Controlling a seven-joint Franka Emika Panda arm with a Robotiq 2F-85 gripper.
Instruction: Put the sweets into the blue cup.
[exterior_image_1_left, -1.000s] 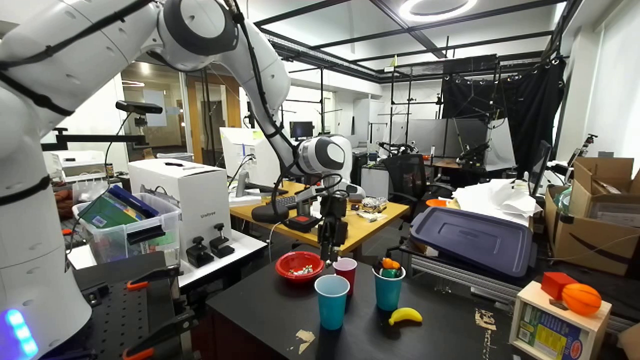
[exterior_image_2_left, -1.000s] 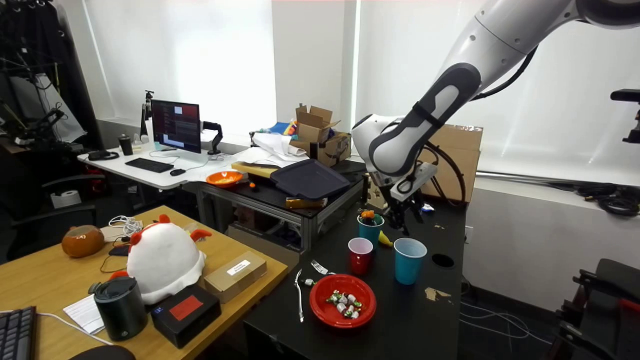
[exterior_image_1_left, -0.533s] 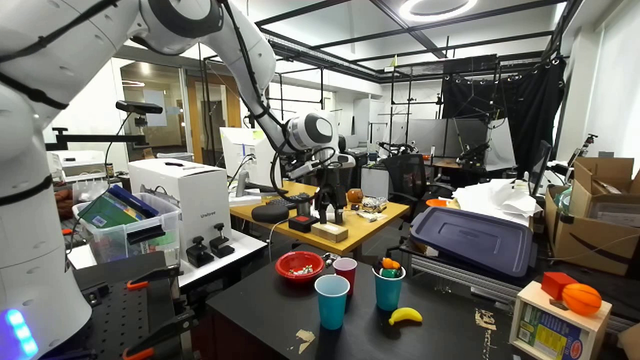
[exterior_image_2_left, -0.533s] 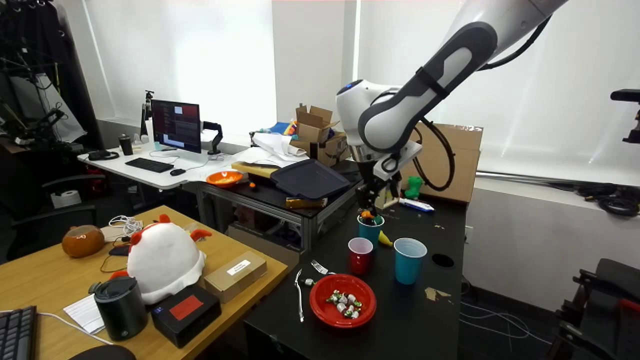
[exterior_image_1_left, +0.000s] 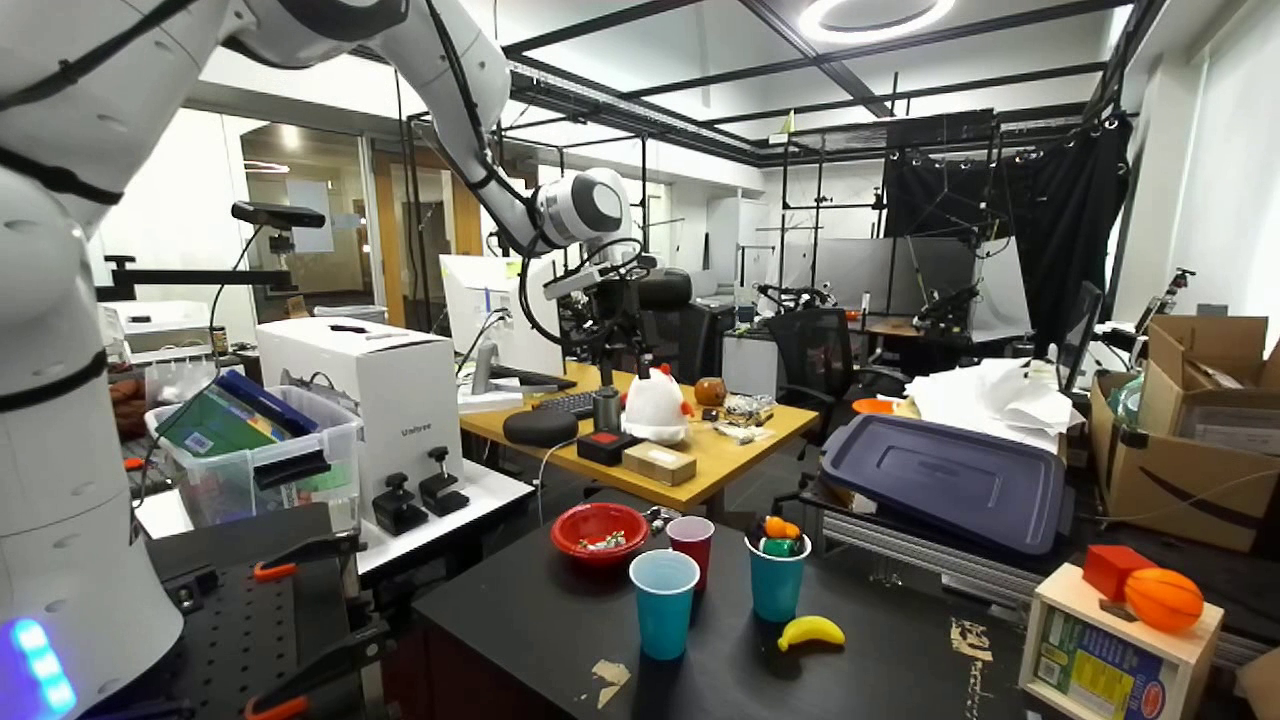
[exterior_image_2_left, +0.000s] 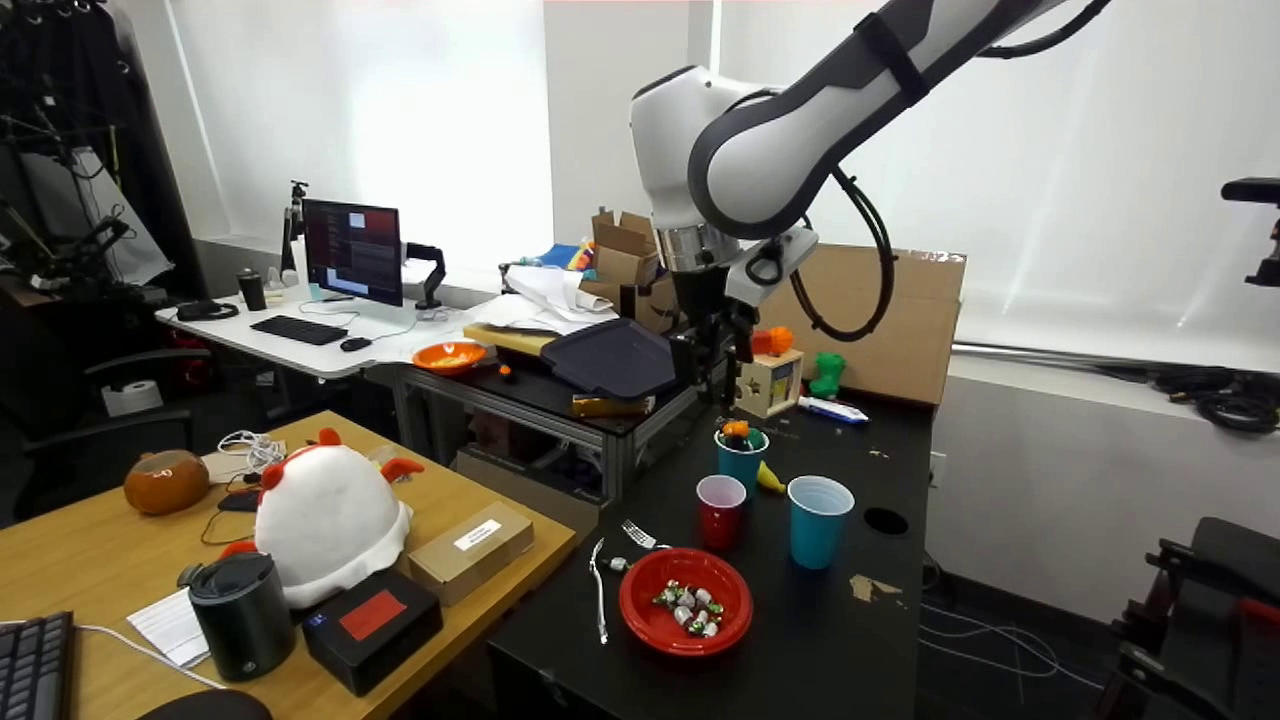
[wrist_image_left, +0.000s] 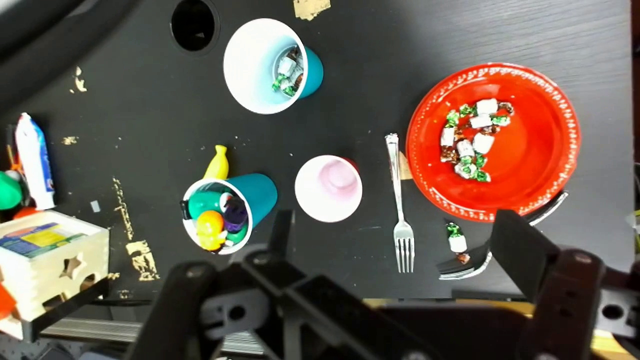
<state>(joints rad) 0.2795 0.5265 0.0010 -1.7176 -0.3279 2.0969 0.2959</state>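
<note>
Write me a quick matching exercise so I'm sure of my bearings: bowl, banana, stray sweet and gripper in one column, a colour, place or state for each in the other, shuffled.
Things:
1. Bowl
2. Banana
3. Stray sweet
4. Gripper

Places, colours, states:
A. Wrapped, near the fork
B. Open, holding nothing
C. Red, with sweets inside
D. Yellow, beside a cup of toys

Right pairs: 1-C; 2-D; 3-A; 4-B
</note>
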